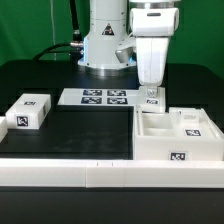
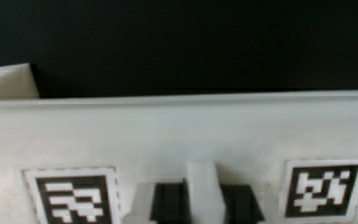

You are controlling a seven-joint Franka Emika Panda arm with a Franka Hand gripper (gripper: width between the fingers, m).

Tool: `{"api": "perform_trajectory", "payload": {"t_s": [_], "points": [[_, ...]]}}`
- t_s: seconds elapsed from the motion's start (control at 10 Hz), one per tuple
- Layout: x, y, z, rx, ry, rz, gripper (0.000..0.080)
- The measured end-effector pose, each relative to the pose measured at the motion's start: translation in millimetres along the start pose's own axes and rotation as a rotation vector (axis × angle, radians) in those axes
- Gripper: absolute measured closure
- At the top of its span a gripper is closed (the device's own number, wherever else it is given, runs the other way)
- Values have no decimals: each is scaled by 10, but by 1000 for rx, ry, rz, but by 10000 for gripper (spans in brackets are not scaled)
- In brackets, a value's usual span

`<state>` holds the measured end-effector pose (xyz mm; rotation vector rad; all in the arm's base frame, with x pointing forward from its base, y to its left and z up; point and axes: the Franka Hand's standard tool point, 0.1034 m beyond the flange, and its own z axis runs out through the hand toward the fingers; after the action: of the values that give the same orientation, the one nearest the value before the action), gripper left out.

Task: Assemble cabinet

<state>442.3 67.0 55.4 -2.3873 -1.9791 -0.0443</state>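
The cabinet body (image 1: 176,138) is a large white boxy piece with open compartments and black-and-white tags, lying on the black table at the exterior view's right. My gripper (image 1: 151,98) stands upright at the body's far edge. In the wrist view a separate white piece with two tags fills the lower half. My gripper (image 2: 197,200) has its dark fingers (image 2: 165,203) on either side of a thin white handle of that piece, closed against it. A smaller white tagged block (image 1: 28,112) lies apart at the exterior view's left.
The marker board (image 1: 98,97) lies flat behind the black mat, just left of my gripper. The robot's base (image 1: 105,45) stands at the back. A long white rail (image 1: 100,176) runs along the front edge. A pale corner (image 2: 5,82) shows past the piece in my gripper.
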Motion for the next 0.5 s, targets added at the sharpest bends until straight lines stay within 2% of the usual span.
{"api": "perform_trajectory", "payload": {"t_s": [0.3, 0.5], "points": [[0, -22, 11, 4, -1, 5, 729], [-45, 15, -7, 2, -2, 12, 729]]}}
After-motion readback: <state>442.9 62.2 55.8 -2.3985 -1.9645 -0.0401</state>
